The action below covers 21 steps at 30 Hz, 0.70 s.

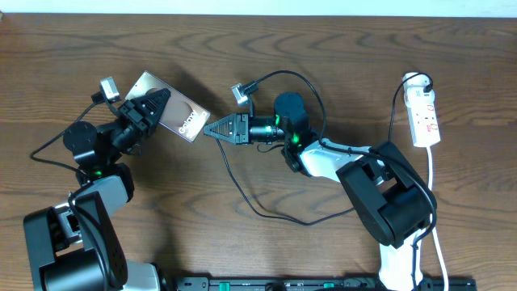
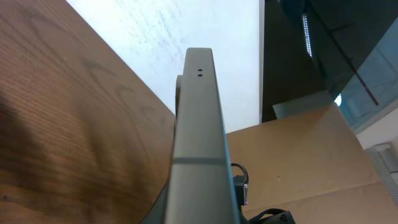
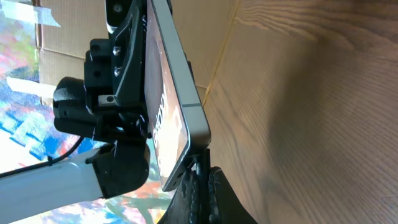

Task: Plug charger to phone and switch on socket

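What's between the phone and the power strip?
Overhead view: between phone and power strip sit the right gripper and its arm, plus loops of black charger cable.

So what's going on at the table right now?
The left gripper holds the phone tilted up off the table, jaws shut on it. The right gripper, jaws shut, apparently on the charger, sits at one short edge of the phone; the plug tip itself is hidden. The socket lies untouched at the far right.
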Tool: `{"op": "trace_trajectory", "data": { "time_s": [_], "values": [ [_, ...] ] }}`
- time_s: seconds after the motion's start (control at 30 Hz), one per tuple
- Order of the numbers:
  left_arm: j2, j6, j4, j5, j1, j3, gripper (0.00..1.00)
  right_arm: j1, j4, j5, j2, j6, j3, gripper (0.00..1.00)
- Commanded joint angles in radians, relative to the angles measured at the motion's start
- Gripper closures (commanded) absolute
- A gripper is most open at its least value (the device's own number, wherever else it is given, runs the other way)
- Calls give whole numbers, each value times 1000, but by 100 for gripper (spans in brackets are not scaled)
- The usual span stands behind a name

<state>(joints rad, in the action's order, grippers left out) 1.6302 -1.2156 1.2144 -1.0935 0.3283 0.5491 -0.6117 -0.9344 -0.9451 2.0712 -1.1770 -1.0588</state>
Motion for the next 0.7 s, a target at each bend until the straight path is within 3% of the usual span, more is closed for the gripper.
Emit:
{"op": "trace_trajectory", "data": {
  "time_s": [0.0, 0.33, 0.67],
  "values": [
    [-13, -2, 6, -106, -19, -3, 93, -9, -12, 69, -4, 5, -26, 99],
    [-13, -17, 6, -106, 71, -3, 93, 9, 189, 55, -4, 103, -26, 99],
    [-13, -17, 6, -118, 119, -3, 92, 10, 116, -106, -4, 178, -26, 99]
  ]
}}
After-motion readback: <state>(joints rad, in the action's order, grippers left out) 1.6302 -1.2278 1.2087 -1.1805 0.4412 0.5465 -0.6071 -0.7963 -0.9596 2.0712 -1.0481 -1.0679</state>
